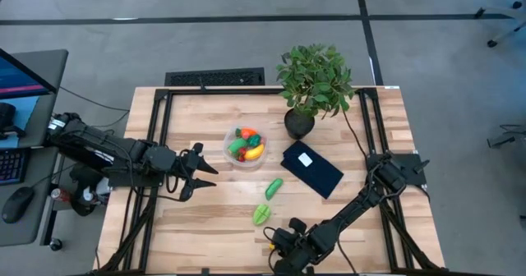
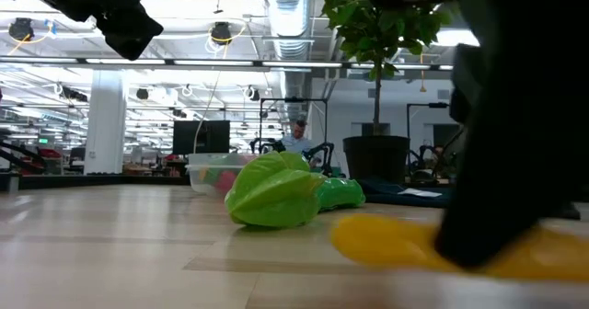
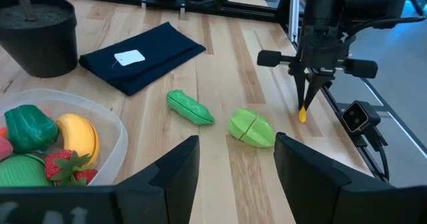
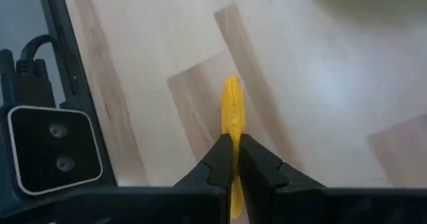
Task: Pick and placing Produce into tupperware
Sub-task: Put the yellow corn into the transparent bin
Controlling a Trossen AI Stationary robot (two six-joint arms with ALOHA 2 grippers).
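Note:
The clear round tupperware [image 1: 245, 145] stands mid-table, holding several produce pieces; red, green and yellow ones show in the left wrist view [image 3: 40, 144]. A green cucumber [image 1: 274, 187] and a green leafy piece [image 1: 261, 214] lie on the wood nearer the front. By the near edge my right gripper [image 1: 277, 245] is shut on a thin yellow produce piece [image 4: 231, 107]. My left gripper [image 1: 197, 171] hovers open to the left of the tupperware with nothing between its fingers [image 3: 177, 174]. My right gripper pinches the thin yellow piece between its two fingertips [image 4: 220, 154], on its flat sides [image 4: 231, 127]. The fingers slant down from above. The piece sticks out past the fingertips [image 3: 302, 114], its lower end at the tabletop [image 2: 396, 240]; whether it is clear of the wood I cannot tell.
A leafy potted plant [image 1: 312, 83] stands at the far side, right of the tupperware. A dark blue folded cloth with a white label [image 1: 312, 167] lies beside the pot. Black frame rails [image 1: 161, 136] run along the table's left and right edges.

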